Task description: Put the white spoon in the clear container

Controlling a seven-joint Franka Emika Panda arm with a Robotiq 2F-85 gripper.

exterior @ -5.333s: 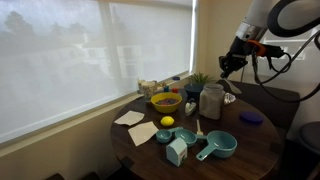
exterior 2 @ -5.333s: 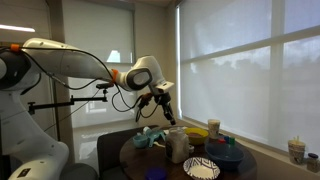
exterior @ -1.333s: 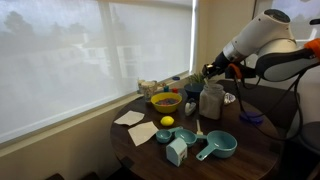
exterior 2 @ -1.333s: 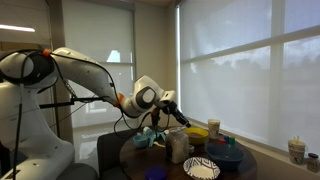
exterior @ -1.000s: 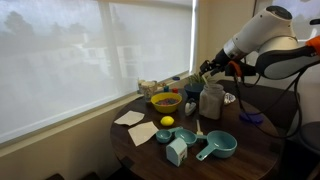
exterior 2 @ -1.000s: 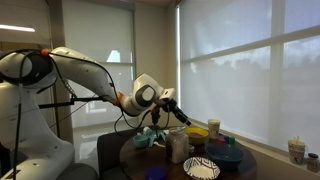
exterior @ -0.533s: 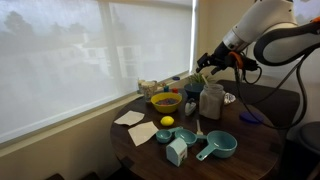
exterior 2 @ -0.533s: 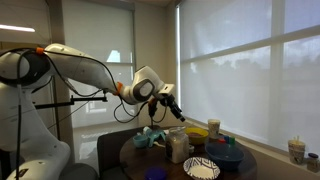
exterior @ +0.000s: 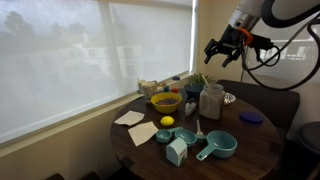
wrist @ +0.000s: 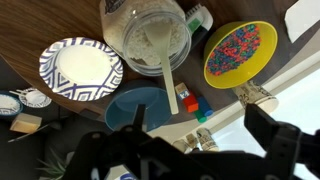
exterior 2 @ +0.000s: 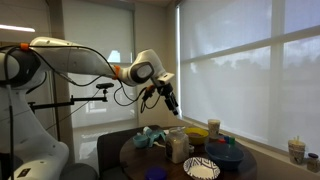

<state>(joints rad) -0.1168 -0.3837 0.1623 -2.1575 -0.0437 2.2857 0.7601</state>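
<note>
High over the bench (exterior: 255, 150), the end effector (exterior: 220, 56) hung with its two fingers (wrist: 275, 140) spread wide and nothing between them. The white spoon (wrist: 170, 85) was well below it and apart from it, standing in the clear container (wrist: 150, 35). One end of the spoon was down in the pale stuff inside, and the other end leaned out over the rim. In an exterior view the end effector (exterior 2: 172, 103) was also up in the air above the jar. There was one white spoon and one clear container. Near the jar lay one yellow bowl (wrist: 240, 52) full of little coloured bits, one striped plate (wrist: 80, 65) and one blue bowl (wrist: 150, 108). An exterior view showed three teal cups (exterior: 218, 146), one lemon (exterior: 167, 122), two paper napkins (exterior: 128, 118) and one purple lid (exterior: 250, 117). Any writing was too small to read.
</note>
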